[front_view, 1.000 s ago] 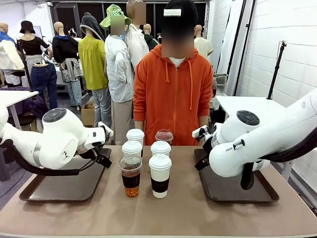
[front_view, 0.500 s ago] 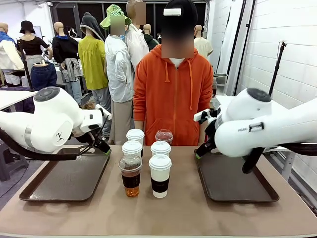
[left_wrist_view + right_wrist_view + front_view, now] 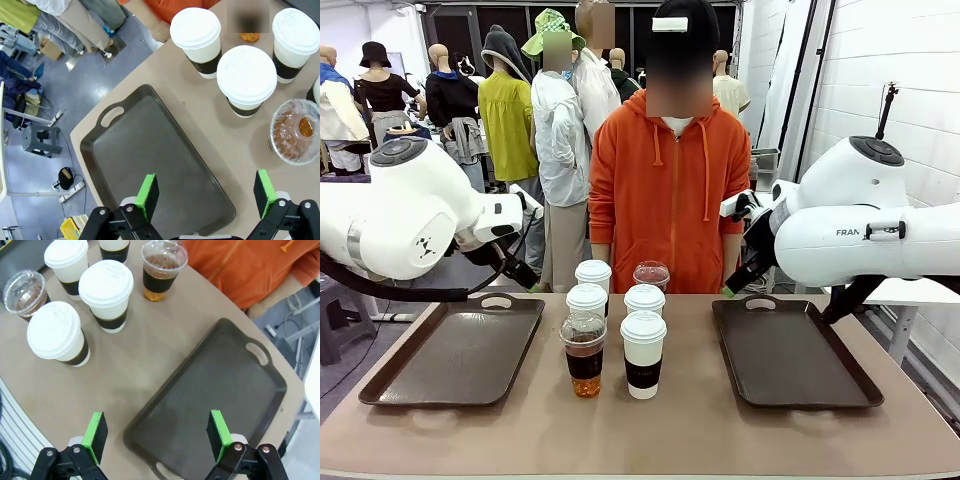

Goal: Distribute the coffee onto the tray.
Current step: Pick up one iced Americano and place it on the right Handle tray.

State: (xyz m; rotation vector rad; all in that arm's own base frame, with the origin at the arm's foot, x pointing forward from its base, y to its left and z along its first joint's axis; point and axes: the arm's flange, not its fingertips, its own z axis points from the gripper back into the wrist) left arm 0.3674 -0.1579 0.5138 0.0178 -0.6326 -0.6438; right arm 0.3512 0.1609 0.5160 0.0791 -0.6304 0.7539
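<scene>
We see the coffee gathered in a tight block at the middle of the tabletop [image 3: 700, 440]: four white paper cups [image 3: 643, 352] with dark sleeves and two clear dome-lidded cups [image 3: 583, 352] of brown drink. The block stands between the left tray [image 3: 450, 357] and the right tray [image 3: 795, 357] and rests on neither. It is two columns of three. In the column nearer our left arm, a clear cup is at the front with two white cups behind it. In the other column, two white cups stand in front and the other clear cup is at the back. The cups stand just beside one another, so each middle cup is hemmed in from front, back and one side.

A person [image 3: 670, 190] in an orange hoodie stands at the far edge of the tabletop, directly behind the cups.

Our left pincer [image 3: 205, 182] is released, its green pads spread wide and holding nothing. It hangs above the left tray's inner edge, and its wrist view has four white cups and two clear cups off to one side. Our right pincer [image 3: 156, 422] is released too. It hangs above the right tray's edge and the bare tabletop beside it, with all six cups ahead. In the front view both pincers sit raised near the trays' far handles, on either side of the person and well apart from the cups.
</scene>
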